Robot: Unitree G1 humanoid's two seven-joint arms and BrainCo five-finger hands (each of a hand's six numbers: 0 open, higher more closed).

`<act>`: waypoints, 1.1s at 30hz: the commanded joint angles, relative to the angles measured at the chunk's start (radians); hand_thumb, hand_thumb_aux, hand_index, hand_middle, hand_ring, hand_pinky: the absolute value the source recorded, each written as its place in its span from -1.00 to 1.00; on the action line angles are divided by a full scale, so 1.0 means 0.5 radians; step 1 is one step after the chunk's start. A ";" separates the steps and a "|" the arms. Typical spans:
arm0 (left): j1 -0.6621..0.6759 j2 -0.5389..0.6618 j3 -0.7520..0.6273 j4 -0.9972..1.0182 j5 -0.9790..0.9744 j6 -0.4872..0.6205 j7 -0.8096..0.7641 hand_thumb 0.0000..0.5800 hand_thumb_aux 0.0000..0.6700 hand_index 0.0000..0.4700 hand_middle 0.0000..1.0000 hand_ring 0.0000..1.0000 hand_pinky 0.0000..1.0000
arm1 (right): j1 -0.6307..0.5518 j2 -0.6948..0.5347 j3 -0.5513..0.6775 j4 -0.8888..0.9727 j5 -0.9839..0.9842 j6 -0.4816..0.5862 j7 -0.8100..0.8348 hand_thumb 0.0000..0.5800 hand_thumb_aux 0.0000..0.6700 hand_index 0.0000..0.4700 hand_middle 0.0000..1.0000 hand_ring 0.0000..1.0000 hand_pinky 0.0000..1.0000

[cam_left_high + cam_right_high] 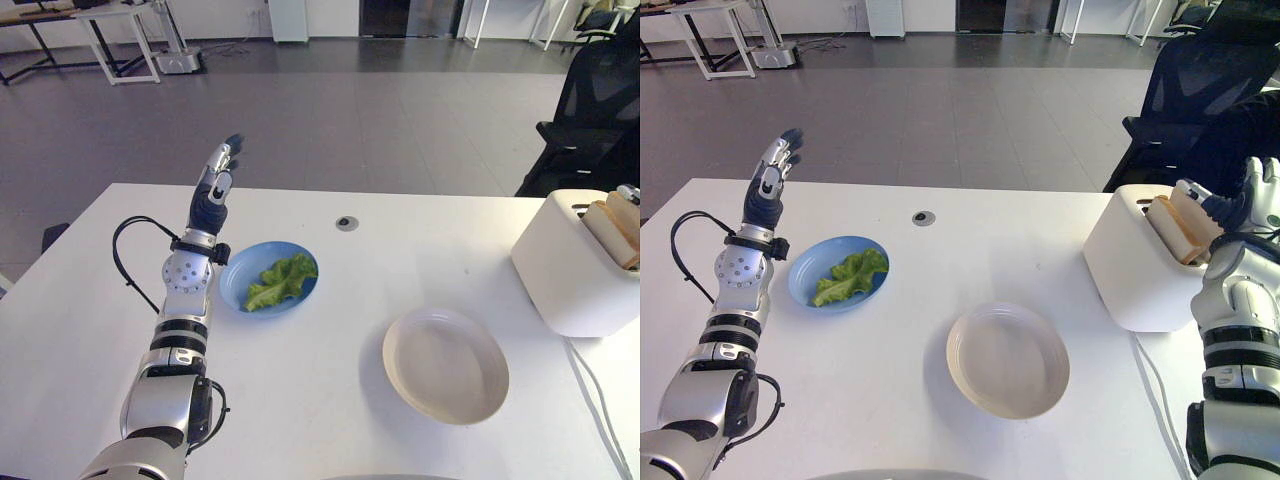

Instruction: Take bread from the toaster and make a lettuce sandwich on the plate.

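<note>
1. Currently, the left hand (pixel 768 185) is hanging raised above the far left part of the white table (pixel 870 380), its fingers stretched out and apart, holding nothing.
2. Just beside that arm's wrist, a blue bowl (pixel 800 287) is sitting on the table, and a leaf of green lettuce (pixel 849 277) is lying inside it.
3. Nearer the middle of the table, a cream oval plate (pixel 1007 360) is sitting bare, well apart from the bowl and near the toaster.
4. On the right side, a white toaster (pixel 1130 275) is standing with two slices of bread (pixel 1180 228) sticking up out of its slots, both leaning toward the right.
5. The right hand (pixel 1255 200) is hovering just beside the toaster's top, right up against the slices; it is not clamping a slice, and whether it is touching one cannot be told.
6. A white cord (pixel 1155 390) is trailing from the toaster's base toward the near edge of the table.
7. Beyond the bowl, a small round grommet (pixel 924 217) is sitting in the tabletop near its far edge.
</note>
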 commanded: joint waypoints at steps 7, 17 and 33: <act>0.032 0.021 0.012 -0.029 -0.005 0.057 -0.014 -1.00 -1.00 -1.00 -1.00 -1.00 -1.00 | 0.080 -0.005 -0.010 -0.201 0.170 -0.005 0.273 1.00 1.00 1.00 -1.00 -1.00 -1.00; 0.039 0.023 0.035 -0.006 -0.017 0.067 -0.008 -1.00 -1.00 -1.00 -1.00 -1.00 -1.00 | 0.041 -0.041 -0.244 -0.426 0.193 -0.199 -0.232 1.00 1.00 1.00 -1.00 -1.00 -1.00; 0.031 -0.001 0.038 -0.029 -0.028 0.089 -0.032 -1.00 -1.00 -1.00 -1.00 -1.00 -1.00 | 0.187 0.185 -0.023 -0.972 1.417 -0.879 1.290 1.00 1.00 1.00 -1.00 -1.00 -1.00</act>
